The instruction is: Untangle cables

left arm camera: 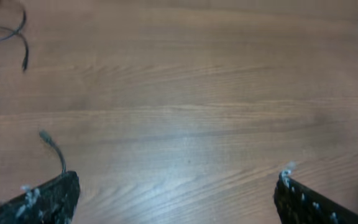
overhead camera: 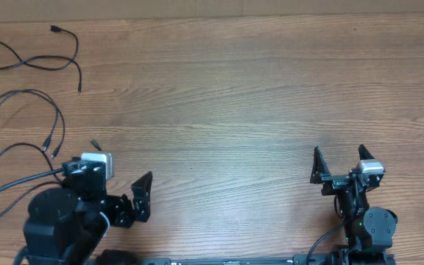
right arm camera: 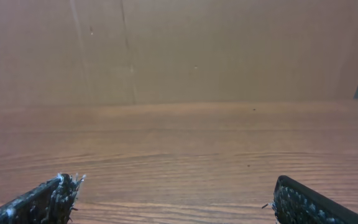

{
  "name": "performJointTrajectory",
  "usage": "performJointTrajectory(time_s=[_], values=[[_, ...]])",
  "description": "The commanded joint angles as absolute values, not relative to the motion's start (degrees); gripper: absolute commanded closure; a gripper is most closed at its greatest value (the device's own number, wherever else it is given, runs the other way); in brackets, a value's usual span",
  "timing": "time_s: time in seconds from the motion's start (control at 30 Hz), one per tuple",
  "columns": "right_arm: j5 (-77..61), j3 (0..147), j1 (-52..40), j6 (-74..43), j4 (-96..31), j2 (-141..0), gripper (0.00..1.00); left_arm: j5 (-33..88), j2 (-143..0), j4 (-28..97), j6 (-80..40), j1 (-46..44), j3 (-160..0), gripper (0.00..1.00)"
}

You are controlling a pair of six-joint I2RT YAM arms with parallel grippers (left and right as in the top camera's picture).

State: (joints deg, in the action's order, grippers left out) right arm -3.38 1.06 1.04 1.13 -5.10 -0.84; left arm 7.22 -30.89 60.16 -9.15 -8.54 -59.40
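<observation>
Several thin black cables lie at the table's far left. One cable (overhead camera: 28, 62) loops near the back corner, with a plug (overhead camera: 54, 29) at its end. Another cable (overhead camera: 56, 112) curves down toward my left arm, its ends resting just left of it. My left gripper (overhead camera: 121, 174) stands open over bare wood, right of the cables, holding nothing. In the left wrist view a cable (left arm camera: 23, 38) shows at the upper left. A small plug (left arm camera: 44, 135) lies just ahead of the left finger of that open gripper (left arm camera: 176, 200). My right gripper (overhead camera: 338, 163) (right arm camera: 176, 199) is open and empty, far from the cables.
The wooden table (overhead camera: 234, 96) stretches between the arms. A brown cardboard wall (right arm camera: 179, 50) stands along the back edge. Thicker black cords (overhead camera: 6, 188) trail from my left arm off the left edge.
</observation>
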Motion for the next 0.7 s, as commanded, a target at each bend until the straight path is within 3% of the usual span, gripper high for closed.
performJointTrajectory(time_s=[0.0,0.13,0.47,0.67], values=[[-2.7,0.5,1.0,1.4,-4.7,-0.2,0.0,7.0,-25.8,52.5,-7.2,-8.4,-51.6,0.0],[-2.7,0.5,1.0,1.4,-4.7,-0.2,0.0,7.1,-19.1,41.5,-7.4,-5.7,-41.6,0.0],[-2.7,0.5,1.0,1.4,-4.7,-0.2,0.0,5.5,-8.9,36.5,-7.2,-2.3,-27.6,0.0],[-2.7,0.5,1.0,1.4,-4.7,-0.2,0.0,5.7,-3.3,25.9,-5.7,-2.1,-18.4,0.0]])
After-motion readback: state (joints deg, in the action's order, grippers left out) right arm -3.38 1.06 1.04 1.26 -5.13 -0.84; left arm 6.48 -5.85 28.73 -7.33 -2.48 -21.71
